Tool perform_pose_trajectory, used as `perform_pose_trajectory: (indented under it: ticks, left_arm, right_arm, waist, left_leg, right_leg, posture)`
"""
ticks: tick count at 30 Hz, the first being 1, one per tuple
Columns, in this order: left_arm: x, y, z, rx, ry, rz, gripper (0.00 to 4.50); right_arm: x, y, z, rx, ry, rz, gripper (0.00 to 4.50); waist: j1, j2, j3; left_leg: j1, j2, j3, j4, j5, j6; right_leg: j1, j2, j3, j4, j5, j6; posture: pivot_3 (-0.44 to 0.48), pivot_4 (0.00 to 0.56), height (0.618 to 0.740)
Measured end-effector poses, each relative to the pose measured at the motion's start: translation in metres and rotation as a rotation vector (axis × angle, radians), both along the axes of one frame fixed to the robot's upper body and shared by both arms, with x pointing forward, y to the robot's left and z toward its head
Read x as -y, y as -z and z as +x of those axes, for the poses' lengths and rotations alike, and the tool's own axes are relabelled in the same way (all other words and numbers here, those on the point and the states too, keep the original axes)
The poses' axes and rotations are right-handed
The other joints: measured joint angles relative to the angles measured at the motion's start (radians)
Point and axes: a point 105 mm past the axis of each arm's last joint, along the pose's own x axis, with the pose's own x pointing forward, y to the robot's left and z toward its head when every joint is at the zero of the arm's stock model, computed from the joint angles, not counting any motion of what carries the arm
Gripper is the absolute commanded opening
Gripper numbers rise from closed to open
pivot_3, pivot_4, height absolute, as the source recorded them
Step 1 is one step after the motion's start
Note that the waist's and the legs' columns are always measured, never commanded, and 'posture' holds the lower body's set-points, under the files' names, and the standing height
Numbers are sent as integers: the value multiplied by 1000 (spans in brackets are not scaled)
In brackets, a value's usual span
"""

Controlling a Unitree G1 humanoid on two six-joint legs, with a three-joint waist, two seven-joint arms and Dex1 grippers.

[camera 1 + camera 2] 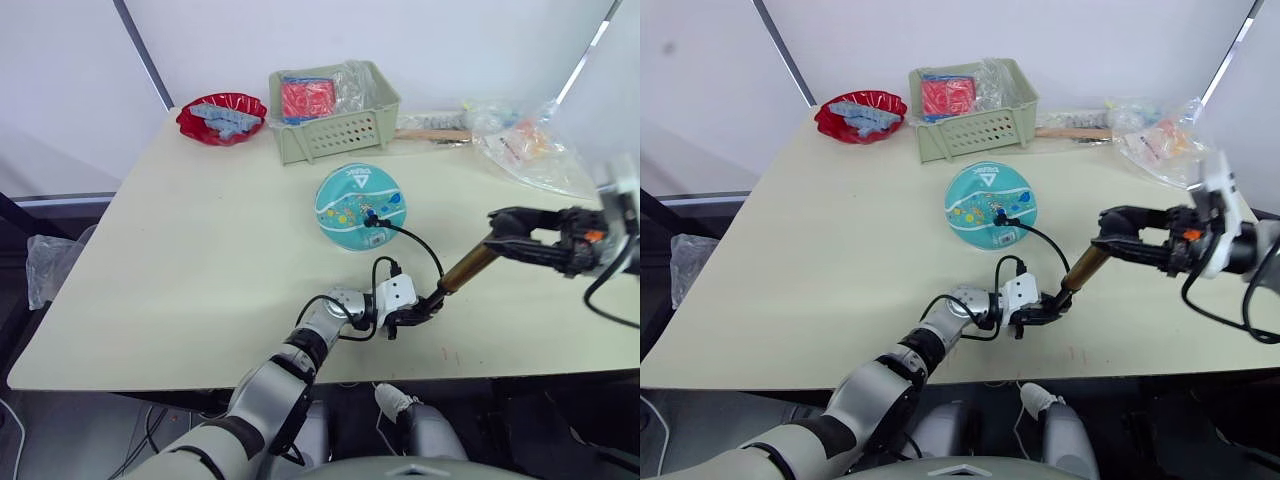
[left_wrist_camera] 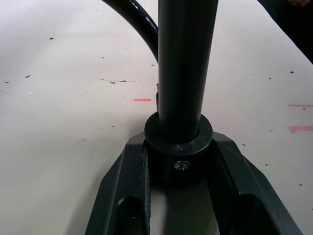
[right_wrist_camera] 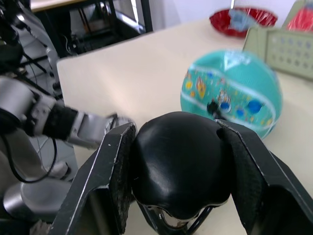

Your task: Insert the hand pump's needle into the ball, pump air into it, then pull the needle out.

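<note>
Overhead, from the head views: the ball (image 1: pixel 360 208) rests mid-table with the needle (image 1: pixel 369 217) at its side, hose (image 1: pixel 415 240) looping back. The hand pump (image 1: pixel 462 270) slants between both grippers. Left wrist view: the left gripper (image 2: pixel 178 161) is clenched on the pump's black base cap. Right wrist view: the right gripper (image 3: pixel 178 169) is clamped on the T-handle (image 3: pixel 177 161), ball beyond.

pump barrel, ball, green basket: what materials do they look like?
Hand pump barrel: gold-bronze metal by its sheen, probably anodised. Ball: teal rubber or soft vinyl, smooth, printed cartoons. Basket: pale green moulded plastic, matte, rows of punched holes in its wall.
</note>
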Motion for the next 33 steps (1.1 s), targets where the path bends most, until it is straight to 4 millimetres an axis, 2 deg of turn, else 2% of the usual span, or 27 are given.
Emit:
perform_pose_trajectory:
  ticks: [9, 12, 22, 26, 33]
  left_arm:
    - [1, 1, -1, -2, 3, 3, 1123]
    - [1, 1, -1, -2, 3, 3, 1123]
    - [5, -1, -2, -2, 16, -3, 1123]
    - [7, -3, -3, -3, 27, -13, 1123]
    - [8, -6, -2, -3, 27, -24, 1123]
  right_arm:
    - [-14, 50, 7, -35, 30, -17, 2076]
    - [-15, 52, 7, -21, 28, -17, 2076]
    - [-11, 37, 10, -10, 30, -6, 2076]
    - [-5, 12, 14, -2, 34, 16, 2076]
    - [7, -32, 15, 14, 38, 18, 2076]
  waist:
    - [0, 1, -4]
    - [0, 3, -5]
    - [2, 11, -1]
    - [4, 19, 6]
    - [3, 25, 10]
  left_leg:
    - [-1, 0, -2, 0, -1, 1]
    - [-1, 0, -4, -1, -1, 1]
    - [-8, 0, -15, -1, 0, 0]
    - [-11, -2, -17, -1, 0, 0]
    - [-16, -2, -22, 1, 0, 0]
  right_leg:
    - [1, -3, -4, -3, 0, 0]
    - [2, -4, -7, -4, 0, 0]
    - [3, -5, -18, -11, 1, -2]
    - [3, -6, -20, -13, 2, -2]
    - [3, -7, -25, -14, 2, -2]
  posture:
    - [0, 150, 738]
    - [0, 150, 738]
    - [0, 150, 738]
    - [0, 150, 738]
    - [0, 150, 738]
